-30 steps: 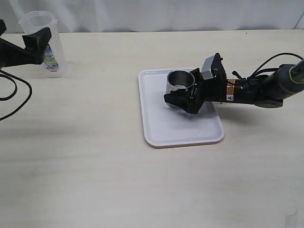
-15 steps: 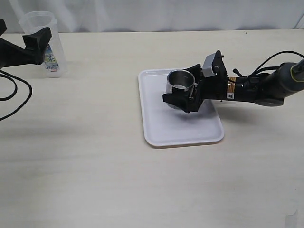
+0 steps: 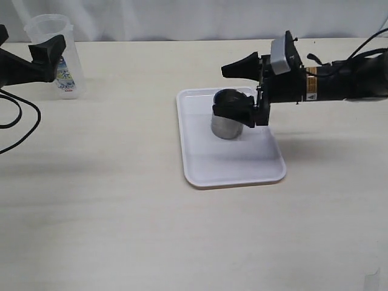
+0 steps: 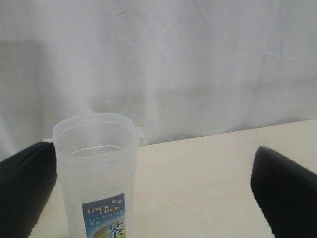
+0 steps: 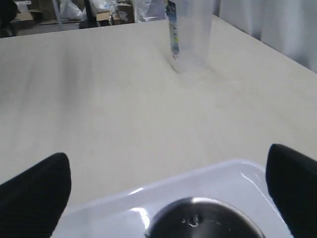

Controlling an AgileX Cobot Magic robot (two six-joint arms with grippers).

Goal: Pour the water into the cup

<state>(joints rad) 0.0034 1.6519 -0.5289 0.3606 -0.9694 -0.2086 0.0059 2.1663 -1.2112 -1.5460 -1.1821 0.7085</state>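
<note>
Steel cup [image 3: 229, 124] now stands free on the white tray [image 3: 206, 163]. Right claw [image 3: 222, 91] has let go and lifted, wide open, empty. Left claw [image 3: 33, 39] gapes short of the water container [image 3: 65, 85], far left. We judge pouring comes next.

A steel cup [image 3: 227, 127] stood upright on the white tray [image 3: 233, 165], the right gripper [image 3: 221, 91] spread wide over it. A clear labelled container [image 3: 71, 77] stood far left.

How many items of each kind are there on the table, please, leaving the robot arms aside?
Steel cup: 1
Clear plastic container: 1
White tray: 1
Total: 3
</note>
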